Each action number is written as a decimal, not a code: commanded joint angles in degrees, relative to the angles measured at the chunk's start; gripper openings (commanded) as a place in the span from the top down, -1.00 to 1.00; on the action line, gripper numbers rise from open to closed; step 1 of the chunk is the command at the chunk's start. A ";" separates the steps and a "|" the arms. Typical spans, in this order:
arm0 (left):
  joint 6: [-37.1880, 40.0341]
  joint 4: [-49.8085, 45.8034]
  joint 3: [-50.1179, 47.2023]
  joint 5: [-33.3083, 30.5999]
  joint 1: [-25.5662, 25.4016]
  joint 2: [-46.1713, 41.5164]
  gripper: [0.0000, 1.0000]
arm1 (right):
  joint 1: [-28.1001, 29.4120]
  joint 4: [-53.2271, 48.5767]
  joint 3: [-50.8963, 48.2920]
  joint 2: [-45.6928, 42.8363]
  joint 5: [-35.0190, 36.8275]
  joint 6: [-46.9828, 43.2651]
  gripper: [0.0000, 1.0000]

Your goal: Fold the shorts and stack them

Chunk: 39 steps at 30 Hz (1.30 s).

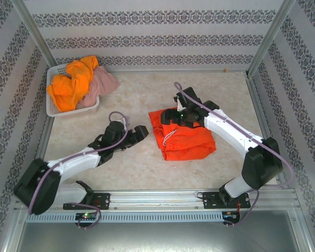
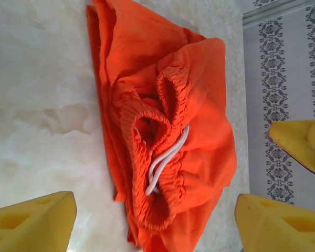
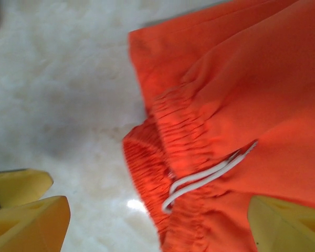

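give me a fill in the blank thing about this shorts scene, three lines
The red-orange shorts lie spread on the ___.
Their drawstring is ___ in colour.
The yellow-orange shorts and pink shorts sit in a mesh ___ at the far left.
Missing words: table; white; basket.

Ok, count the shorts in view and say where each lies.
3. Red-orange shorts lie mid-table; yellow-orange shorts are heaped in the white basket at the far left; pink shorts hang over that basket's right rim. The heap may hide more.
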 commanded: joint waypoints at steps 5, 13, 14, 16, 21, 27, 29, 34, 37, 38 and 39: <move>-7.18 11.16 6.76 0.81 -1.28 14.87 -0.45 | 0.85 -4.13 9.89 12.87 6.91 -2.37 -0.71; -7.93 13.94 11.98 0.49 -1.19 26.17 -0.16 | 2.65 -5.71 17.52 23.10 7.95 -1.83 -0.68; -8.23 14.29 12.28 0.33 -1.15 27.17 -0.12 | 2.57 -5.89 18.00 24.13 8.13 -1.63 -0.66; -8.39 14.91 12.63 -0.08 -1.02 28.56 -0.09 | 2.48 -5.91 18.64 25.64 8.07 -1.30 -0.61; -7.38 14.54 14.07 -0.81 -0.50 30.54 0.18 | 2.39 -6.43 20.21 28.85 7.74 -1.01 -0.38; -4.50 11.23 16.89 -0.17 -0.45 31.52 0.77 | 2.35 -6.13 19.96 30.47 7.67 -0.84 0.21; -3.28 9.94 17.19 -0.42 -0.52 30.80 0.95 | 2.15 -5.70 19.42 30.20 7.41 -0.75 0.42; 0.65 8.12 17.88 -0.41 -0.51 28.00 1.00 | 0.97 -2.21 16.19 25.76 3.40 -0.78 1.00; 3.40 8.72 18.54 0.78 -0.49 26.59 1.00 | -0.12 -0.47 13.47 20.24 1.46 -0.53 1.00; 4.73 8.08 19.21 1.26 -0.55 26.11 1.00 | -0.52 0.24 12.26 17.74 1.41 -0.53 1.00; 6.20 7.13 20.17 1.74 -0.50 25.84 1.00 | -1.04 1.01 10.86 15.10 1.36 -0.40 1.00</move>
